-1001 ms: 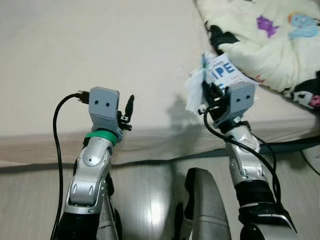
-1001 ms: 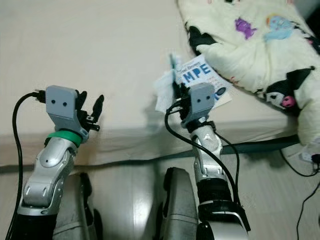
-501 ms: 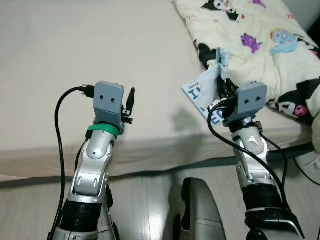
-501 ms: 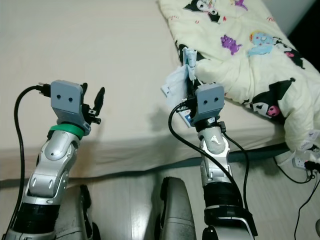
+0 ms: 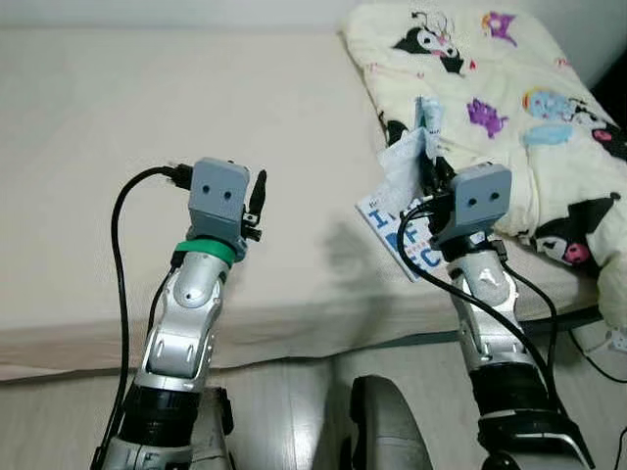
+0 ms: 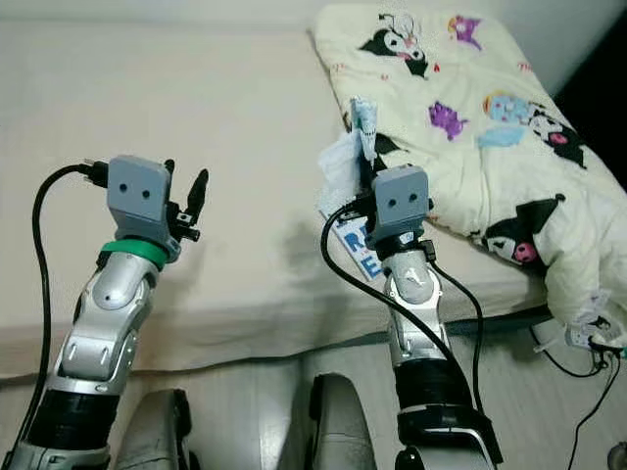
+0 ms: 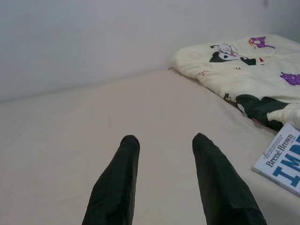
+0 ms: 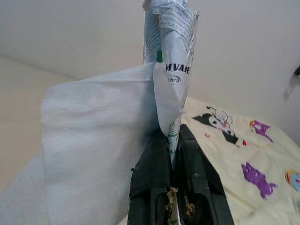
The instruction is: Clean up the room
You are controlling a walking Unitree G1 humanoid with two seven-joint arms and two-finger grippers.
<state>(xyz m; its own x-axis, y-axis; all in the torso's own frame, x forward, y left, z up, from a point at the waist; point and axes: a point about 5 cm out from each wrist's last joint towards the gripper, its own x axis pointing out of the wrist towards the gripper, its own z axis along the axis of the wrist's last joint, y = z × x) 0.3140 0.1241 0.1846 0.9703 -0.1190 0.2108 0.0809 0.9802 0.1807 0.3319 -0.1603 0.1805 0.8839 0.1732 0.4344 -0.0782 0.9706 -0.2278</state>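
the right gripper (image 8: 174,140) has lifted clear of the bed (image 5: 118,127), fingers clamped on a wipes packet (image 8: 171,61) with a tissue (image 8: 93,154) trailing – the book (image 5: 402,240) beneath now lies uncovered beside the blanket (image 5: 509,88). so the litter is secured and wants carrying to a bin; the left gripper (image 7: 164,154) hovers over the mattress, fingers apart and empty

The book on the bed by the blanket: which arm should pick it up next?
Probably the left. The left gripper is open over the bed, while the right gripper is shut on a wrapper and tissue. The book does lie nearer the right arm.
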